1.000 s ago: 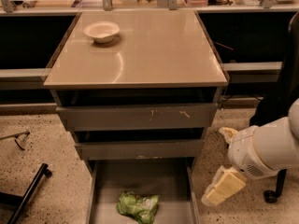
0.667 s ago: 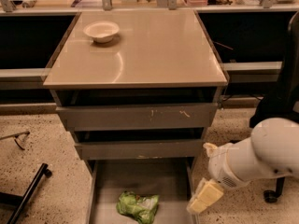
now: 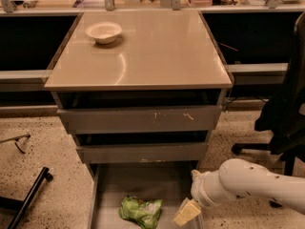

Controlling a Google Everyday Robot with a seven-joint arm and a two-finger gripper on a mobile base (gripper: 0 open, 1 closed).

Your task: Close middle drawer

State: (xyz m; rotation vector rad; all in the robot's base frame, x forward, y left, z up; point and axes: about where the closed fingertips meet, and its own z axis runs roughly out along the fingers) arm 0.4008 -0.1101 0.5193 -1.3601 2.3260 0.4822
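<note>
**Middle drawer ajar, gripper low and off to its right**

- Middle drawer (image 3: 142,152): plain grey front, no handle, a low wide strip. It sits proud of the cabinet with a dark gap above it, so I judge it partly open.
- Directly above the middle drawer: scratched front (image 3: 140,119), also pulled out a bit. Directly below: bottom drawer (image 3: 143,182) pulled far out, tray floor showing, green bag (image 3: 140,210) lying in it.
- Gripper (image 3: 187,212): below the middle drawer and toward its right end, over the right edge of the bottom drawer's tray. Not touching the middle drawer. Open or closed: open.
- Handling (my guess): stiff sheet-metal front on slides, probably light, and smooth, so contact could skid. Nothing to grab, so push instead. Press flat on the front face, near mid-width so it doesn't rack.
- Next: move the gripper further left over the bottom drawer, clear of the scratched front's lower lip.
- Bowl (image 3: 103,32) is well above the middle drawer on the cabinet top (image 3: 157,51), not in the way.
</note>
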